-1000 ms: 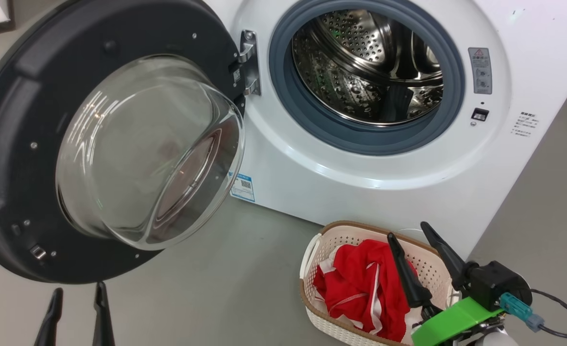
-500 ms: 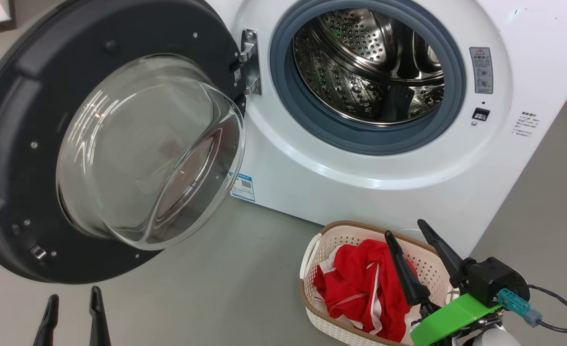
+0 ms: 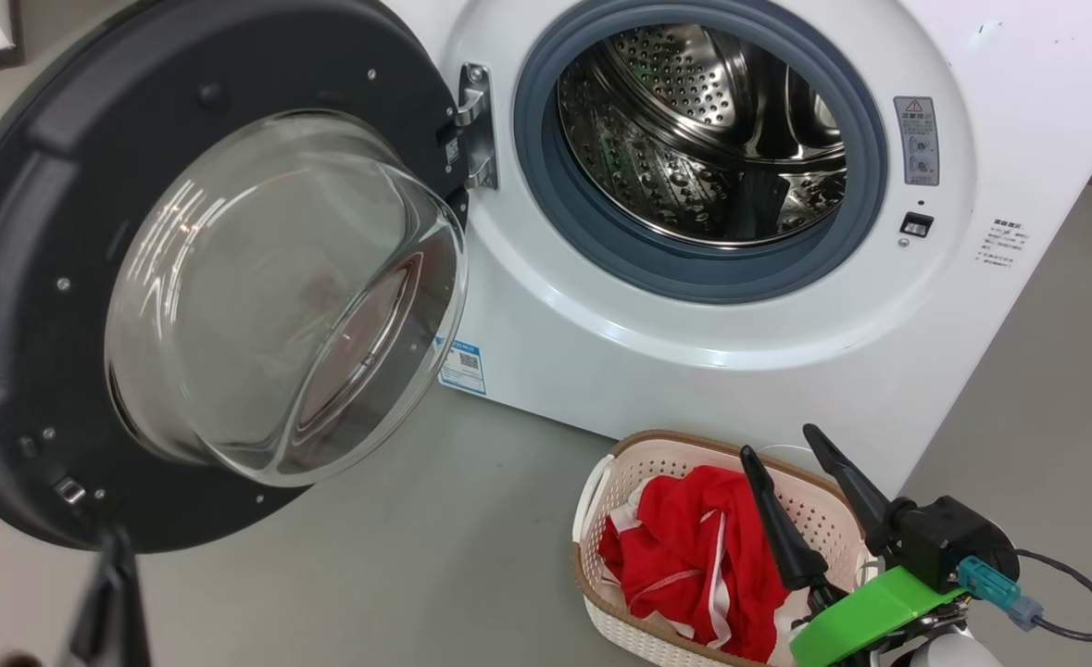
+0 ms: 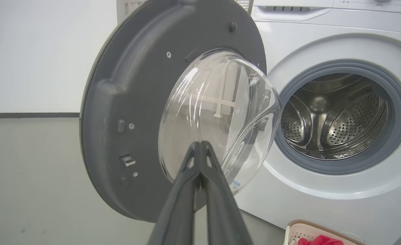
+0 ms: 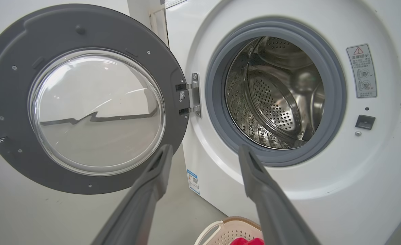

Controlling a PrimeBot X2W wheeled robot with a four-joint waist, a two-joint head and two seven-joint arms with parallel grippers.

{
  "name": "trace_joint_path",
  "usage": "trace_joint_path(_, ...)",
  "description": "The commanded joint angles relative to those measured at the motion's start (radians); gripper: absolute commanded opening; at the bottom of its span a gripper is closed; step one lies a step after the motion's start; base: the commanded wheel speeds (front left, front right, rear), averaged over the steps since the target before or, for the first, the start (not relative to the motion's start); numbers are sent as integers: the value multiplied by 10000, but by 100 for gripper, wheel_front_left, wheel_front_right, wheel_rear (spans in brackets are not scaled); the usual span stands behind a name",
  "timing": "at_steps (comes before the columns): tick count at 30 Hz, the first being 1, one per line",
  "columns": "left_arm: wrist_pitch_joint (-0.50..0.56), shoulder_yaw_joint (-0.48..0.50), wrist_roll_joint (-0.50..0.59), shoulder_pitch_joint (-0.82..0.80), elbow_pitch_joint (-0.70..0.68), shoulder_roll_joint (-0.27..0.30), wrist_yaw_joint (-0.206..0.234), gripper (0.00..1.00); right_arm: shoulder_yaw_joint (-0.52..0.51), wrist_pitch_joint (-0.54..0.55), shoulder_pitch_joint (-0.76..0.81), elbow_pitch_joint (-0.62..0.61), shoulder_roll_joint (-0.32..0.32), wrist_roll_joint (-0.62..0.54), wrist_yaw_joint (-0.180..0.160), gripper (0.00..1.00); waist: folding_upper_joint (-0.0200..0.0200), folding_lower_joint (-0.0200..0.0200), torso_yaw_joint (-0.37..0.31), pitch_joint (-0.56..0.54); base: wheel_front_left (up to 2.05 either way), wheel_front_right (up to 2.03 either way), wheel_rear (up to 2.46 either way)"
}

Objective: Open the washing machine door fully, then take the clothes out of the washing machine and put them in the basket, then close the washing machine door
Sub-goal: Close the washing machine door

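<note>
Quick rundown of your head view. The big round black-rimmed washing machine door [image 3: 277, 296], the one with the bulging clear glass bowl, is swung wide open. It takes up the whole 9 o'clock side and hangs off its metal hinge [image 3: 473, 125] near 12. The boxy white front-loader washing machine [image 3: 694, 361] runs from 12 to 3 o'clock. You can look straight past the grey-blue rubber ring [image 3: 694, 273] into the shiny perforated steel drum [image 3: 684, 111].

The bright red soft fabric clothes [image 3: 684, 556] with white trim are bunched up inside the small cream-white perforated plastic basket [image 3: 657, 445] with the brown rim. It stands on the grey floor [image 3: 416, 556] at 5 o'clock, just in front of the machine's lower corner.

Your right pincer [image 3: 779, 442] is at 4 o'clock, and its two long dark fingers are spread wide with nothing between them. They cross in front of the basket's right half, and you can't tell whether the nearer one brushes the clothes.

Your left pincer [image 4: 200, 144] is down at 7 o'clock, right at the door's lower rim. Its fingers are pressed flat together, tips meeting, with nothing caught between them. In its wrist view the tips line up over the glass bowl, but you can't tell whether they're touching the door or just sitting in front of it.
</note>
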Motion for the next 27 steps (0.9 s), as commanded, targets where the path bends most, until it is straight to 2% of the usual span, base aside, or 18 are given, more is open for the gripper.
trace_joint_path(1,-28,461,-3,-858,-368,370,59,0,234,-63,-377,-193,-36,50,33,100,0,0,-8,-7,0,0,0)
trace_joint_path(5,-23,995,-28,-2030,-654,980,261,0,242,-63,-370,-118,-53,74,33,100,0,0,-47,-53,0,0,0)
trace_joint_path(9,0,1699,-497,-3525,-174,1541,421,0,273,-63,-305,-117,-1,88,33,100,0,0,-111,-103,0,0,0)
trace_joint_path(13,-64,2308,-1390,-5488,1553,2047,261,0,245,-63,-199,-144,36,112,33,100,0,0,-186,-136,0,0,0)
trace_joint_path(18,73,2808,-2226,-7608,4310,2565,275,0,-20,-63,93,-230,79,57,33,100,0,0,-315,-257,0,0,0)
trace_joint_path(22,857,3359,-3363,-8971,6413,2679,225,0,-166,-63,315,-289,101,-12,33,100,0,0,-399,-356,0,0,0)
trace_joint_path(27,1963,3835,-4435,-10111,8305,2936,3,0,-194,-63,406,-337,112,-74,33,100,0,0,-487,-364,0,0,0)
